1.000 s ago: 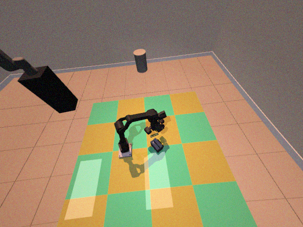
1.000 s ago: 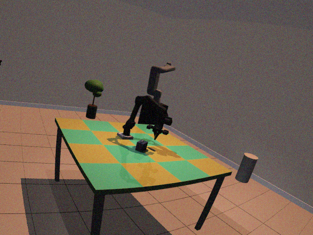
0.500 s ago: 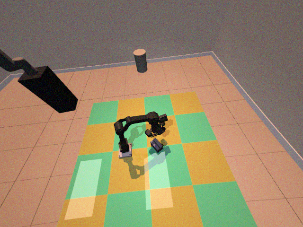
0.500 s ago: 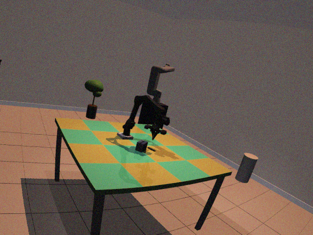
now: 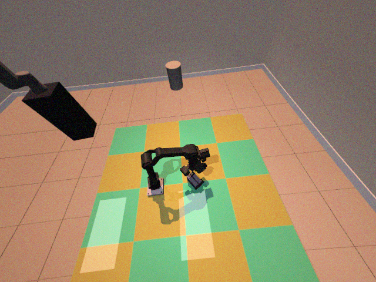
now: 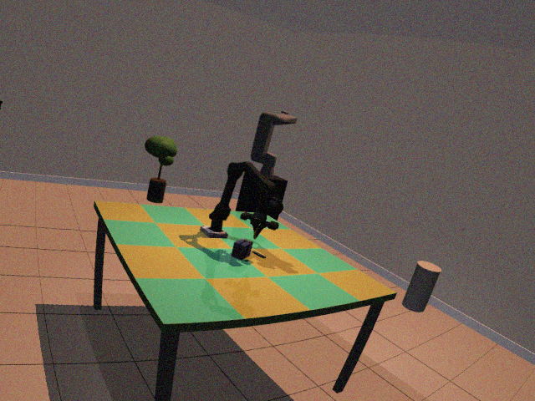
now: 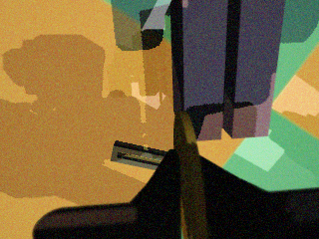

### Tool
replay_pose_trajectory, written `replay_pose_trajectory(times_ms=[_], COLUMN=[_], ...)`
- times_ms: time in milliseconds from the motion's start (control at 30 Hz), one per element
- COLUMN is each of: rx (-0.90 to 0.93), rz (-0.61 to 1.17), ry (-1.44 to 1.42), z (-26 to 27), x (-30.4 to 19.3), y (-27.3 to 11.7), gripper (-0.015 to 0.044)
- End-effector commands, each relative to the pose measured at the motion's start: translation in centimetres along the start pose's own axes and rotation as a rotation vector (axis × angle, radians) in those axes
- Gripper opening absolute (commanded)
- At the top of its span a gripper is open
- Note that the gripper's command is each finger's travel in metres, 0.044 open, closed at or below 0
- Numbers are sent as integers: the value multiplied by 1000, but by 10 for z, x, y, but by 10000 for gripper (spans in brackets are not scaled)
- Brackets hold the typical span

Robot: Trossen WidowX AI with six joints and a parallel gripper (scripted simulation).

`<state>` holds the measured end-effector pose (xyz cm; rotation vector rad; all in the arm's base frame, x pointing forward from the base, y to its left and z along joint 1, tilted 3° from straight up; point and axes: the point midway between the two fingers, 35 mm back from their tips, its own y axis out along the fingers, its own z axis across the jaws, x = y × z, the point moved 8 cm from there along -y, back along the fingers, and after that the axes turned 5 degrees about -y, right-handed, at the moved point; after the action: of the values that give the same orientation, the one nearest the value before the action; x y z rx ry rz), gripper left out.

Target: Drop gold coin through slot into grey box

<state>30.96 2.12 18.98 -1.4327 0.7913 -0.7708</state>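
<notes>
My gripper [image 6: 255, 236] [image 7: 178, 156] is shut on the gold coin [image 7: 186, 136], which shows edge-on between the black fingers and reaches past their tips. The coin is held above the table. The closed grey box [image 5: 195, 180] [image 6: 242, 249] [image 7: 205, 60] stands at the upper right in the wrist view. Its dark slot [image 7: 232, 55] runs up and down there, right of the coin and roughly parallel to it. The coin's far end overlaps the box's lower left corner in that view. The shallow holder [image 6: 259, 254] [image 7: 137, 155] lies left of the coin, partly hidden by a finger, and shows no coin standing in it.
The arm's base plate [image 5: 155, 190] [image 6: 213, 231] is fixed on the checkered table [image 5: 258, 200] [image 6: 155, 263]. A large black block [image 5: 61, 112] on a jointed arm stands beyond the table. A dark cylinder [image 5: 175, 78] [image 6: 420, 289] and a potted plant [image 6: 156, 190] stand on the floor.
</notes>
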Motion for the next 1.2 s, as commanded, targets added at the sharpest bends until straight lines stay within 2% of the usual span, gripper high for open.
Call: replay_pose_trajectory(times_ms=[0, 600, 1167], rx=[-5, -9, -5], rz=[-2, -2, -1], ry=[-4, -2, 3], z=[-6, -40, -40], x=[6, 39, 39], y=[1, 1, 1], gripper=[0, 0, 0])
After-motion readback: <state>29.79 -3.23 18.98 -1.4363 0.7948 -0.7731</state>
